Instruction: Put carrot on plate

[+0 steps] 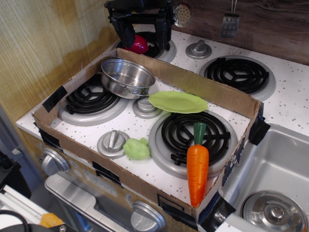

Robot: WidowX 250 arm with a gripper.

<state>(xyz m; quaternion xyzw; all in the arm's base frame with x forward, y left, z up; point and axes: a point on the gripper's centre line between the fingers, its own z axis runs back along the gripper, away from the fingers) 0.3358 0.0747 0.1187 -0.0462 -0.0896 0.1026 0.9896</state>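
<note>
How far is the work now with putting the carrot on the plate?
Nothing is done yet. The carrot lies on the front right burner, apart from the empty plate. The gripper hangs at the back and holds nothing. Picking up and placing remain.

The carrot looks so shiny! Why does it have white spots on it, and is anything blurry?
In the observation.image view, the carrot shows pale streaks where room light bounces off its glossy plastic. The steel pot glares the same way along its rim. The plate looks duller, with a soft shadow beneath it. The tool at the top is dark and lacks detail; everything else is fairly sharp.
</note>
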